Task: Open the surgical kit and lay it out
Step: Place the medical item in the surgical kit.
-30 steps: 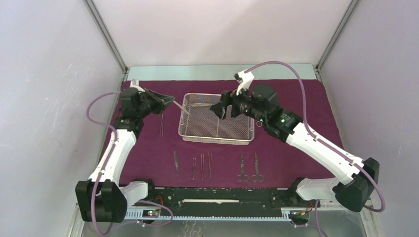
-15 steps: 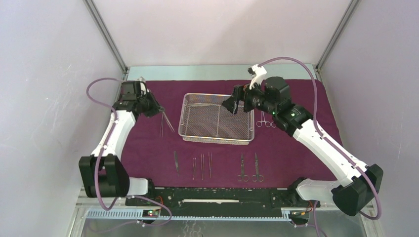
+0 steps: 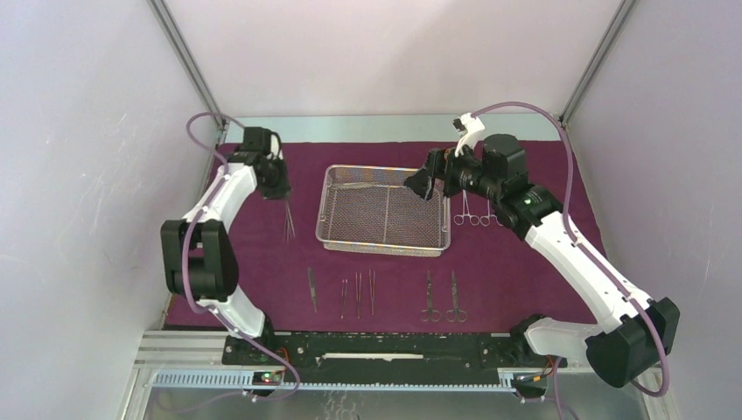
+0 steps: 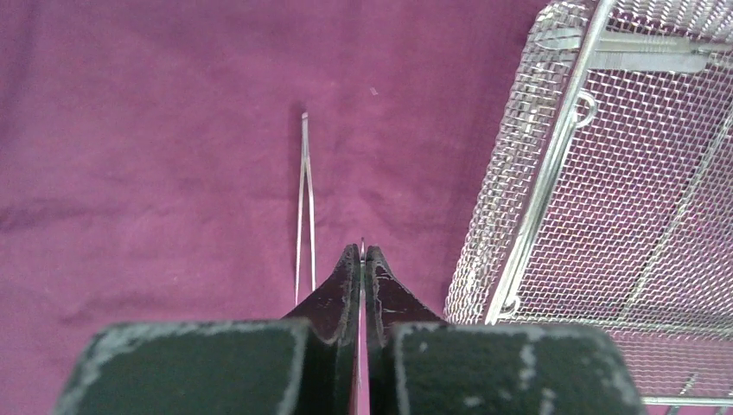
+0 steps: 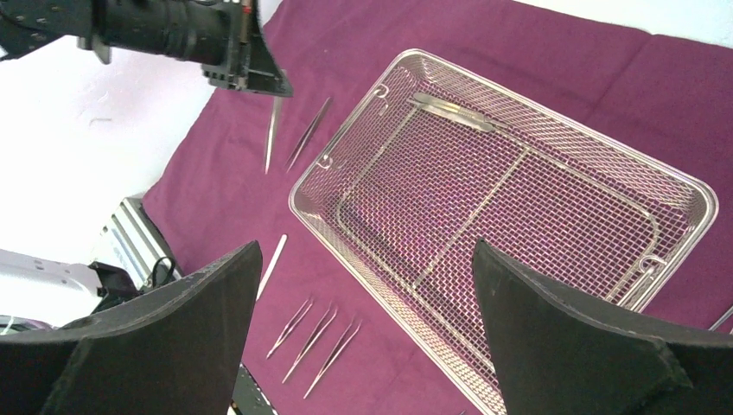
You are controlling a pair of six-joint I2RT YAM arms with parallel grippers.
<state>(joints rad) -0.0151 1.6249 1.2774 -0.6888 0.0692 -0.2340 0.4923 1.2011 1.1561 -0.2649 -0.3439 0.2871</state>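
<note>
one mesh tray (image 3: 385,248); before it, two scissors (image 3: 429,298), three tweezers (image 3: 357,295).

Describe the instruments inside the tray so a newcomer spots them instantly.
Find the silver wire-mesh tray in the middle of the maroon cloth. Along its far wall, toward the left corner, lie two slim steel instruments, side by side. They are the only pieces inside the tray; the rest lie on the cloth, bar the tweezers in the left tool.
</note>
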